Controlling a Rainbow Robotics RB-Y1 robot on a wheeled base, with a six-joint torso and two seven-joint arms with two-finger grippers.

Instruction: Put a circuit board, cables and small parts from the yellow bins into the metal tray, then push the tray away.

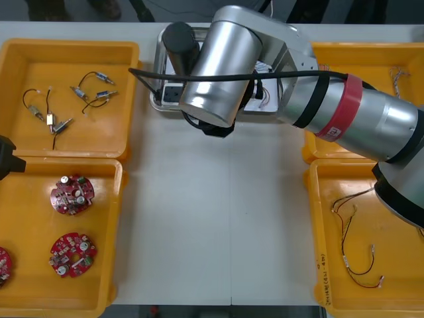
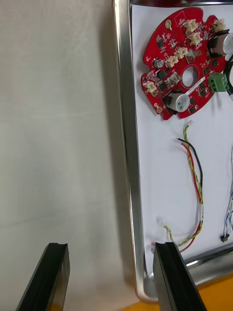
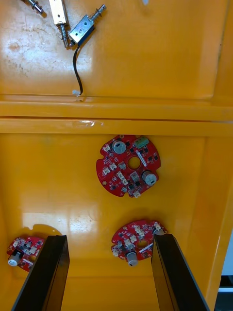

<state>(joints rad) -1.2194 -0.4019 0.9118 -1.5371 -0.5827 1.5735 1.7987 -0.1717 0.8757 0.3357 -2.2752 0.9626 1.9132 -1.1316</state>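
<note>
A: How much is done?
B: A circuit board [image 2: 187, 60] and a red and yellow cable [image 2: 196, 184] are laid inside the metal tray [image 2: 127, 146]; whether small parts are loaded cannot be told.
A: And the grippers?
B: The right gripper [image 2: 110, 248] is held spread at a corner of the tray, grasping nothing, one finger set across the rim. The push away is judged already made. The left gripper [image 3: 109, 238] is parked over a yellow bin [image 3: 58, 194], released and empty.

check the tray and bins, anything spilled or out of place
Nothing stands out. The circuit board and red and yellow cable lie inside the metal tray; right gripper open at its rim, left gripper over a yellow bin.
</note>
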